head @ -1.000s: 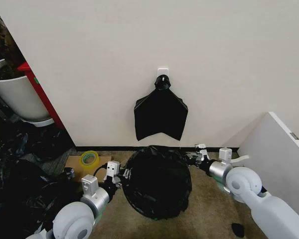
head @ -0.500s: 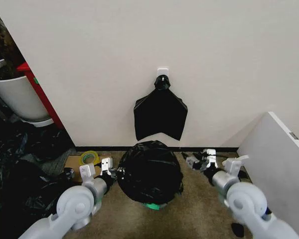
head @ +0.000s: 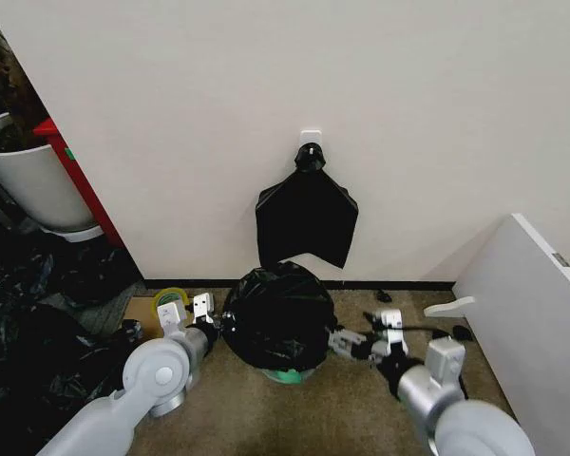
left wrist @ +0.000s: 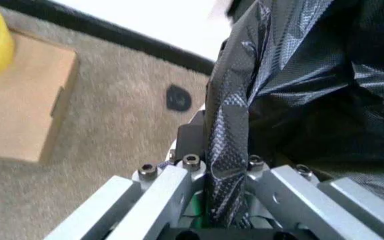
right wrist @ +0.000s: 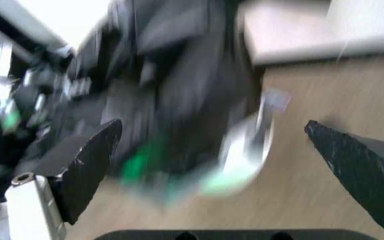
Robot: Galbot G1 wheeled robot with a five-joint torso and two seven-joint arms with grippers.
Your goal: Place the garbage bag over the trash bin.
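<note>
Bare carpet free in front; cardboard box left, white board right, wall behind.

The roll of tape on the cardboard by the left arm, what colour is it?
Yellow. The roll of tape shows best in the head view.

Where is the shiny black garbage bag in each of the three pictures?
Head view: the garbage bag sits low in the middle, below the wall hook, between the two arms.
Left wrist view: it fills the right side, a fold pinched in the left claw.
Right wrist view: a dark blur between the open right claw fingers.
Shared landmark: the green base of the trash bin.
</note>
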